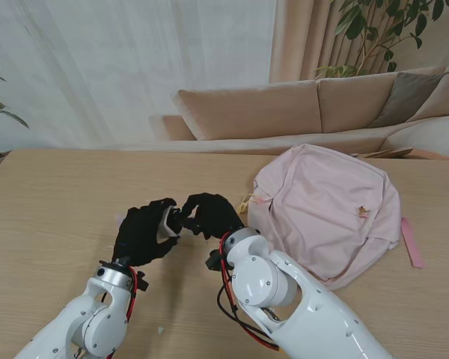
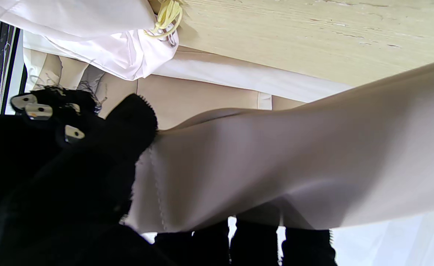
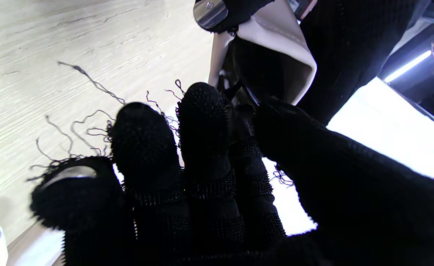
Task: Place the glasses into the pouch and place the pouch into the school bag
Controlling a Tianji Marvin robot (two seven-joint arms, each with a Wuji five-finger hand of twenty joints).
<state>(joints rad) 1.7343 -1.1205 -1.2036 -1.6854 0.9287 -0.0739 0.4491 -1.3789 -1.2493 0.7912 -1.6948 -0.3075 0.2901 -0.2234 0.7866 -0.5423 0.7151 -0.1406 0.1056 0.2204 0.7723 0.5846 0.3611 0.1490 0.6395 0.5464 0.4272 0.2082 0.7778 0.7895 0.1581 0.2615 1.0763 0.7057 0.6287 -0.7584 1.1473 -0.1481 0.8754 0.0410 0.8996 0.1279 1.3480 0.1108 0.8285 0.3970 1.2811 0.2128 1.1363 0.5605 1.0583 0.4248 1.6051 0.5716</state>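
1. The left hand, in a black glove, is gripping a pale beige pouch just in front of the robot, at about 9 o'clock from the middle of the table.
2. In the left wrist view the pouch is filling most of the frame as smooth, soft fabric with a stitched seam, pinched between the thumb and the fingers.
3. The right hand is meeting the left hand at the pouch's mouth, fingers curled in toward the opening.
4. In the right wrist view the pouch is standing open, and a thin dark shape is showing at its mouth beyond the fingertips. It is probably the glasses going in, but I cannot tell for sure, nor whether the right hand is pinching them.
5. The pink school bag is lying flat on the table at about 3 o'clock from the hands, close beside the right hand, with a yellow zip pull at its near edge.
6. A beige sofa and a leafy plant are standing beyond the table at 12 o'clock.
7. Handling, as a judgement: the pouch is looking light and limp, so it is likely to fold shut unless held at the rim with the mouth spread. Glasses are fragile; they are best held by the frame, not the lenses. The bag is soft too and will need its opening held apart.
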